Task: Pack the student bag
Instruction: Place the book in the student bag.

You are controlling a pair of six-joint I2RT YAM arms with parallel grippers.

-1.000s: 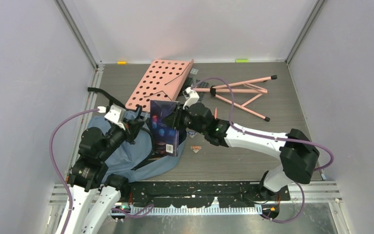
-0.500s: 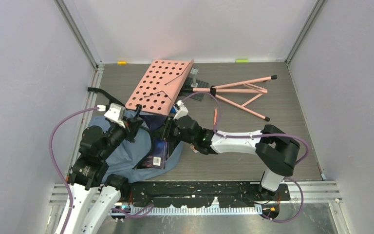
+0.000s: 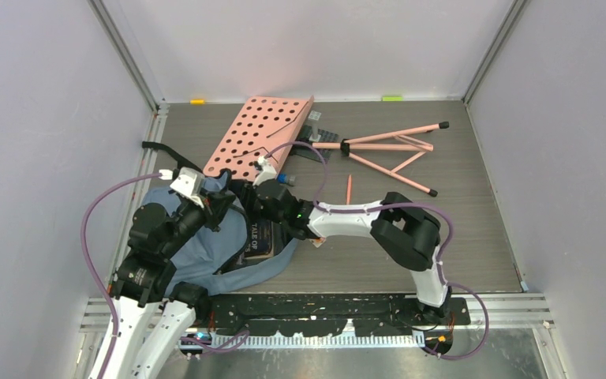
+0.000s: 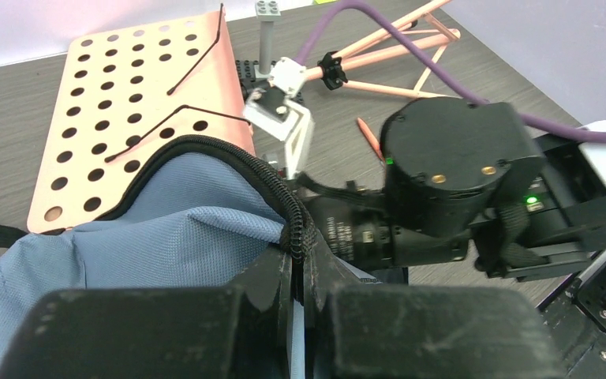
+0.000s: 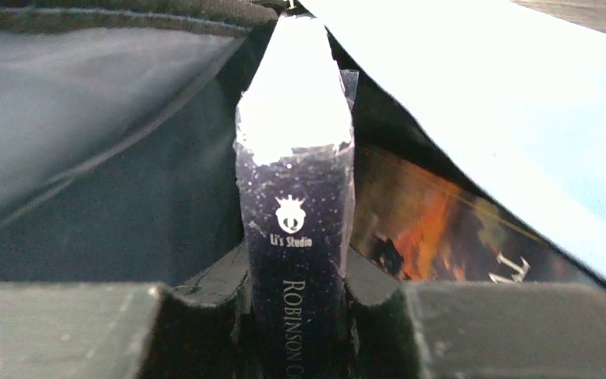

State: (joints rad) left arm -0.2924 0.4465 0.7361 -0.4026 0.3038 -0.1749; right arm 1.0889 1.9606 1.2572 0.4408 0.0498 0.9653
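Gripping a dark book (image 5: 293, 229) by its spine, the right pincer (image 5: 296, 316) has it half inside the student bag (image 3: 205, 245), near left on the counter (image 3: 458, 229). The left pincer (image 4: 296, 264), clamped on the zipper rim, holds the mouth open. A flame-covered book (image 5: 426, 221) is already inside; the pencil (image 3: 348, 189) probably remains. The spine reads "Li's Studio" and "ROBINSON C".

The soft, rounded, dusty blue-grey fabric backpack (image 3: 205, 254) lies slumped at the near left of the dark wood-grain surface (image 3: 458, 221). Its black-zippered mouth gapes toward the right, the rim pinched in the left tool (image 4: 298, 276); a dark, glossy paperback book (image 5: 296, 237) stands inside, spine outward.
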